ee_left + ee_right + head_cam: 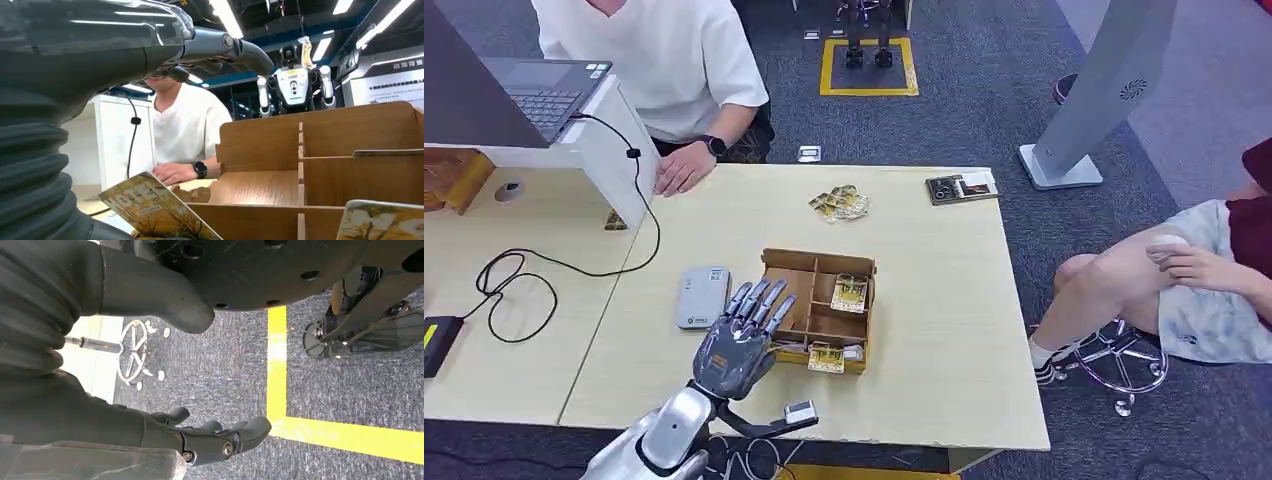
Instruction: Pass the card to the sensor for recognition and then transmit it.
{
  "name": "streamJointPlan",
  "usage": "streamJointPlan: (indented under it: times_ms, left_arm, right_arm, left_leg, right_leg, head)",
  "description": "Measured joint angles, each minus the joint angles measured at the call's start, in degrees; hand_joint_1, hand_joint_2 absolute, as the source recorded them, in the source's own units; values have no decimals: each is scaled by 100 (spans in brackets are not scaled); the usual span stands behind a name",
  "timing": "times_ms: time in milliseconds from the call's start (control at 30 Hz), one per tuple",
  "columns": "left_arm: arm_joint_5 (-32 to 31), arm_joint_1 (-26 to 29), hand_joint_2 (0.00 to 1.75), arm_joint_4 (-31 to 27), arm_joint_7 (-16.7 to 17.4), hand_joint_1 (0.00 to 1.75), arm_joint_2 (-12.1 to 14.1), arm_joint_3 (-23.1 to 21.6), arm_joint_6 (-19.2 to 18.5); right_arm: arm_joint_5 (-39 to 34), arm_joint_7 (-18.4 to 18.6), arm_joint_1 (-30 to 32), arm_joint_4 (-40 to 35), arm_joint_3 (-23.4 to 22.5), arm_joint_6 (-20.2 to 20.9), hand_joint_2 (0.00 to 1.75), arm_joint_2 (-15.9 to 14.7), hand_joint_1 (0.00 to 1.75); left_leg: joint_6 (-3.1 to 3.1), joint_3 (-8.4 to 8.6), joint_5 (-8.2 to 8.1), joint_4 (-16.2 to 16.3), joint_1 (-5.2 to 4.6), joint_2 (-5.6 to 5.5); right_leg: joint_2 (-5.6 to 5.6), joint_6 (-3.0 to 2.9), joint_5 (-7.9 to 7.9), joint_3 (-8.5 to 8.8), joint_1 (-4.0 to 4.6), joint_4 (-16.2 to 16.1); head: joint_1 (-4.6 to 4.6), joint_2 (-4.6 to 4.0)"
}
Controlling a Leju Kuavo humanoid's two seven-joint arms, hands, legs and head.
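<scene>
Cards (849, 292) sit in the compartments of a wooden box (817, 262) at the table's (924, 300) centre, with another card (826, 357) at the box's near edge, at its 6 o'clock. The left hand (742, 340) hovers over the box's 9 o'clock side, fingers spread, holding nothing; a grey sensor (702, 296) lies just beside it, at 9 o'clock. A person (664, 60) sits at 11 o'clock.

From the left wrist, a yellow card (155, 207) leans in front of the box wall (310, 135), fingers (235, 47) outstretched above it.

From the right wrist, the right hand (165, 365) hangs over grey carpet (230, 370) and yellow tape (277, 365), fingers (235, 435) loosely apart, empty.
</scene>
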Motion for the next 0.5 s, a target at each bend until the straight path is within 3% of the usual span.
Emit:
streamJointPlan:
  times_ms: [300, 500]
  left_arm:
    - [-11, 0, 175, 0, 22, 0, 52, -2, -24]
    - [-249, 5, 175, 0, 260, 0, 101, -2, -7]
  right_arm:
    - [0, 0, 0, 0, 0, -2, 175, 0, 0]
    - [0, 0, 1, 0, 0, -13, 175, 0, 0]
  left_leg:
    - [0, 0, 0, 0, 0, 0]
    - [0, 0, 0, -1, 0, 0]
  right_leg:
    - [0, 0, 0, 0, 0, 0]
    - [0, 0, 0, 0, 0, 0]
  head:
    - [0, 0]
    - [0, 0]
